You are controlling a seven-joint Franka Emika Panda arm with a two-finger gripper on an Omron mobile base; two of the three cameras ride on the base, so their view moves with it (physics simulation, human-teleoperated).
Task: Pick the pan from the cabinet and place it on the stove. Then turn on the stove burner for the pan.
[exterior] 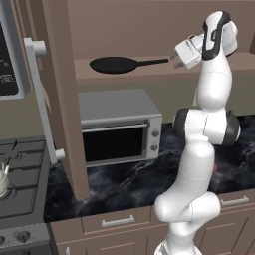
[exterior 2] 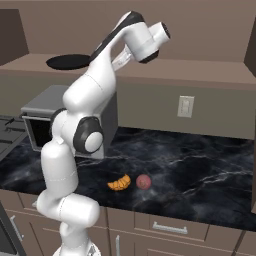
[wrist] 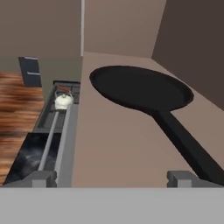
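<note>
The black pan (exterior: 114, 64) lies flat on the open cabinet's shelf (exterior: 149, 72), its thin handle pointing right. My gripper (exterior: 174, 59) hovers at the handle's tip, level with the shelf. In the hand view the gripper (wrist: 113, 179) is open with bare shelf between its fingertips. The pan (wrist: 140, 87) lies ahead, and its handle (wrist: 188, 144) runs down just outside the right fingertip (wrist: 183, 178). In the right base view the pan (exterior 2: 67, 61) sits left of my arm. The stove (exterior: 22, 169) is at the lower left.
The cabinet door (exterior: 62, 99) stands swung open with its silver bar handle (exterior: 42, 99) between stove and toaster oven (exterior: 119, 127). A white kettle (exterior: 2, 180) sits on the stove. A croissant (exterior 2: 119, 183) and a red fruit (exterior 2: 143, 181) lie on the dark counter.
</note>
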